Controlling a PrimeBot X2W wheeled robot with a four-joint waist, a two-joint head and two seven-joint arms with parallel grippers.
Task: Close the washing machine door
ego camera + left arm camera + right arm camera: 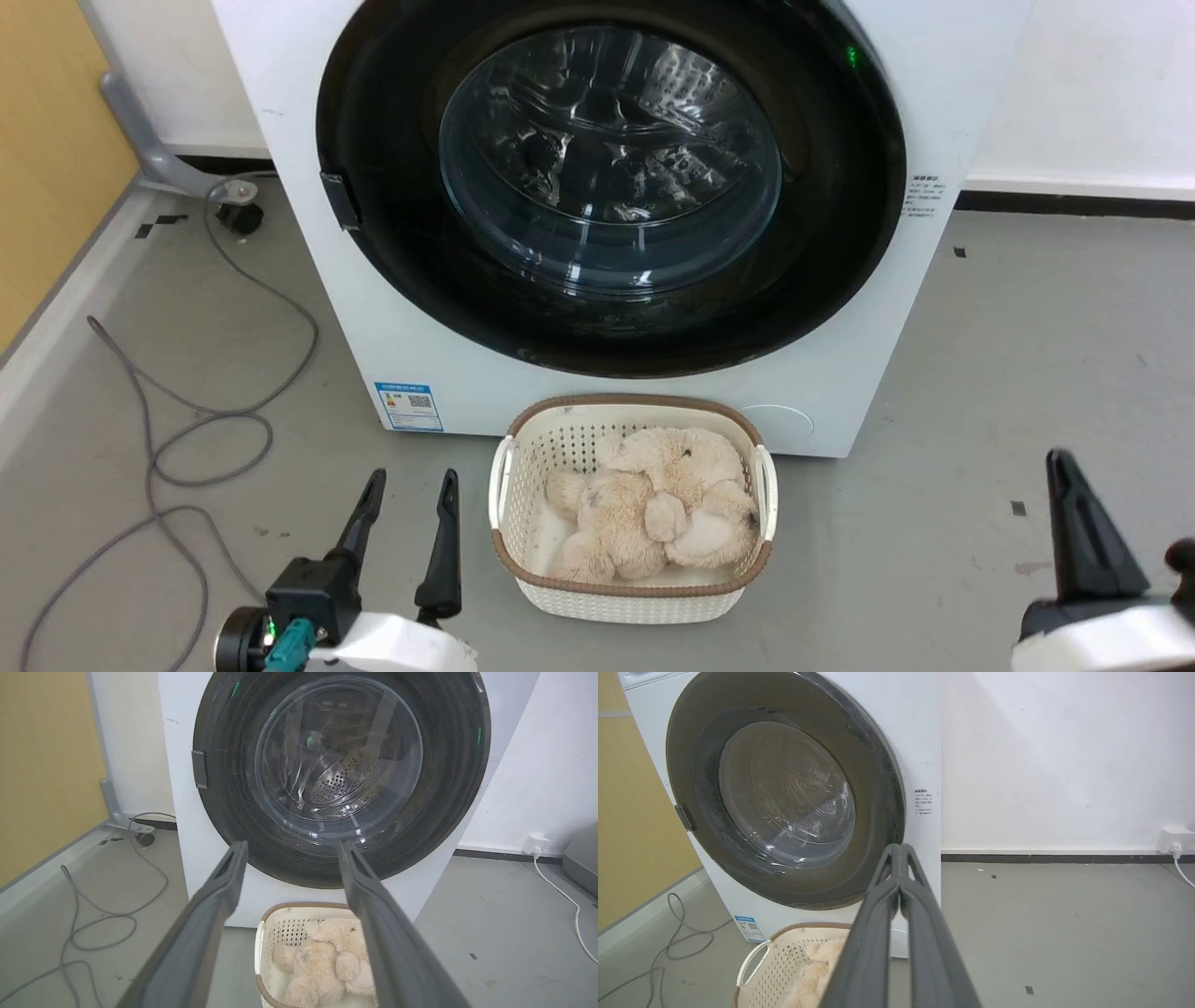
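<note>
Since the washing machine door (607,187) already looks flush with the white washer (373,345) at far centre, only a latch check seems left.
Any last push is best made on the black rim beside the small tab (341,199) at its left edge, not the bulging glass, keeping clear of the basket (635,597) nearer in. The door is round and glossy black, and the drum shows through its window. The left gripper (413,481) is spread, and the right gripper (899,851) is pressed together, empty.

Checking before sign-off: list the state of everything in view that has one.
washing machine door: closed, sitting flush.
left tool: open, empty.
right tool: shut, empty.
basket: holds a plush toy.
</note>
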